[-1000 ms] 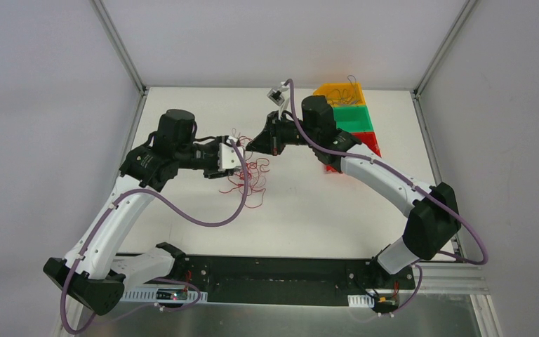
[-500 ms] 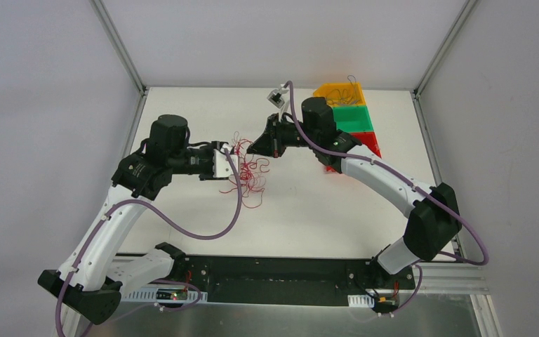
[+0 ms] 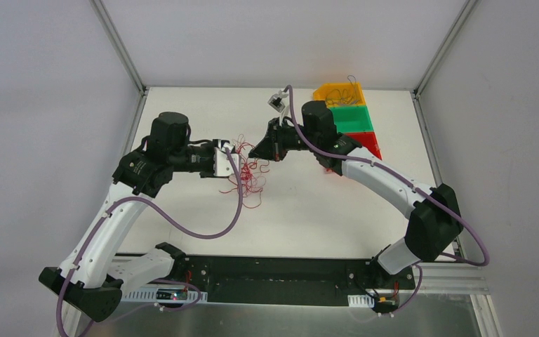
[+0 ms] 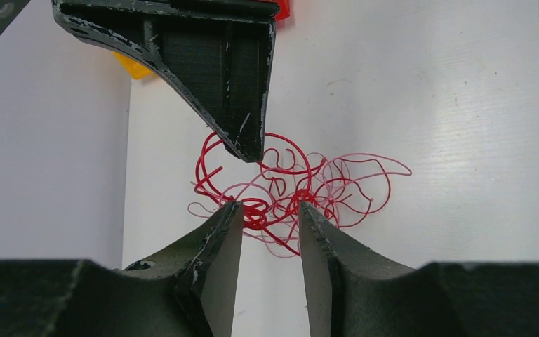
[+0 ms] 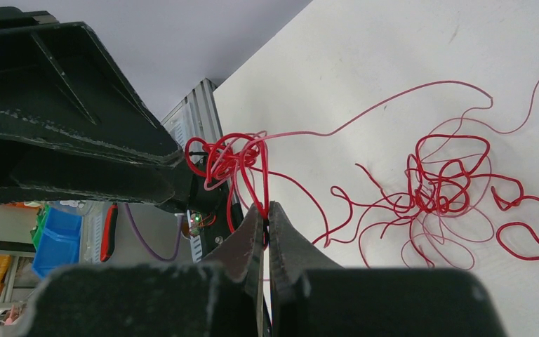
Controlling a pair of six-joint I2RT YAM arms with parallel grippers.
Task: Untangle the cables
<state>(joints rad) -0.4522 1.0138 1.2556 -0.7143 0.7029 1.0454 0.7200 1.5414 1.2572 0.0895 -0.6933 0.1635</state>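
Left claw (image 4: 269,208) narrow w/ a knot of red cables (image 5: 438,184) btwn tips; right claw (image 5: 267,208) pinched shut on a strand just beside; we'd pull apart sideways.

The red cables (image 3: 247,170) are hair-thin, curly wires snarled together. A dense knot of them sits between the left gripper (image 4: 267,210) tips. One strand is pinched in the closed right gripper (image 5: 267,207), and loose loops sprawl below both.
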